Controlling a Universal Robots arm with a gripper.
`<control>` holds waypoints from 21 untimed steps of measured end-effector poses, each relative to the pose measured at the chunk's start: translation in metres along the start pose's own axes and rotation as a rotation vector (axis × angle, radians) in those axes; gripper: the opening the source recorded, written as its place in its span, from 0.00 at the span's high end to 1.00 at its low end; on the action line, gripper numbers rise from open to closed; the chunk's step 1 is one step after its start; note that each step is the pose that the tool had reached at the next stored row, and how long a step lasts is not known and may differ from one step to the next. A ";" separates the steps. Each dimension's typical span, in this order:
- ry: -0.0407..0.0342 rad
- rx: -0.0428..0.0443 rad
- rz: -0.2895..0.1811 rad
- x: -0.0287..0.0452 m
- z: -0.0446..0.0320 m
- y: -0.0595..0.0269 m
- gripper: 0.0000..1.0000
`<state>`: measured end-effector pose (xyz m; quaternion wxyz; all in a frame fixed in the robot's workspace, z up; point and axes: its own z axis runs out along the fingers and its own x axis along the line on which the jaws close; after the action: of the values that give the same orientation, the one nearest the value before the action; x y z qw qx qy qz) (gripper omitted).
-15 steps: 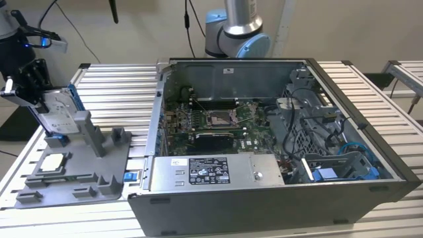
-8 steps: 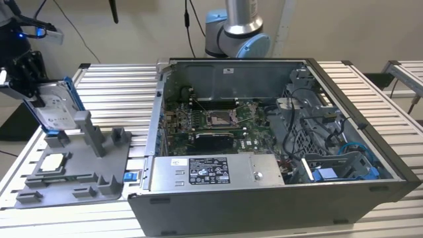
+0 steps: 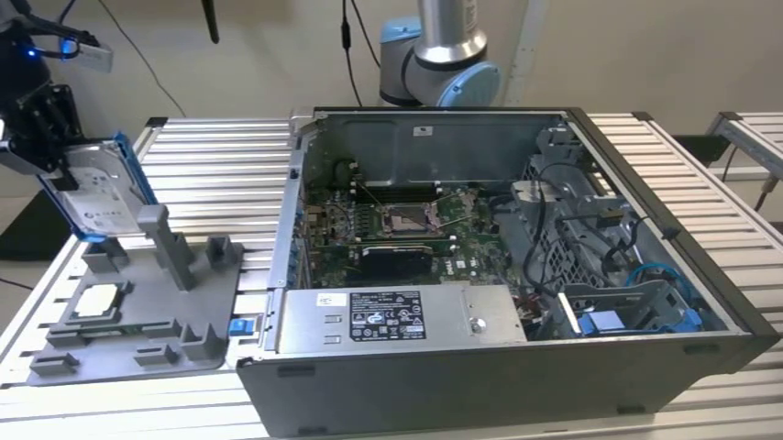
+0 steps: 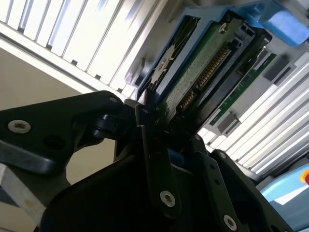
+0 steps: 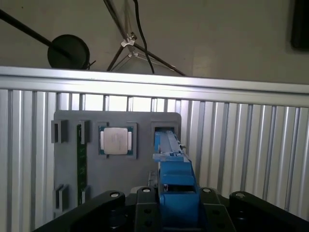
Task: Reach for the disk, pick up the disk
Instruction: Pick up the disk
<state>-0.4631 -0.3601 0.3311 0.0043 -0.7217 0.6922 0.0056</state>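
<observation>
**A:** Step in hand?

**B:** The pick-up. The hand [image 3: 59, 170] is clamped on the disk [image 3: 98, 197], gripping the blue bracket [image 5: 176, 179] at its upper end. The disk stands on edge, tilted, over the far corner of the grey tray [image 3: 135, 339], at the exterior view's left.

**A:** Free of its slot [image 5: 164, 130]?

**B:** Cannot tell. In the first wrist view the disk's lower end lines up with the slot. As a judgement, the lift goes best straight along the disk's own line with no twist. It needs a firm grip, as the plastic bracket may flex.

**A:** What's around it?

**B:** Largest first.
- The slatted bench [image 3: 208, 147] carries everything.
- The open computer case [image 3: 490, 385] sits toward the exterior view's right, well apart from the disk.
- The long grey box [image 3: 391, 316] with a sticker lies along the case's near side.
- A tall grey post [image 3: 165, 243] on the tray stands just beside the disk's lower end and is probably the likeliest snag.
- The small square chip [image 3: 98, 301] sits in a nearer tray pocket, apart from the disk.
</observation>
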 end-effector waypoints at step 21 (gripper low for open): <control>0.0001 0.0003 0.000 -0.0002 -0.0157 0.0000 1.00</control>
<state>-0.4632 -0.3601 0.3468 0.0044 -0.7217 0.6922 0.0054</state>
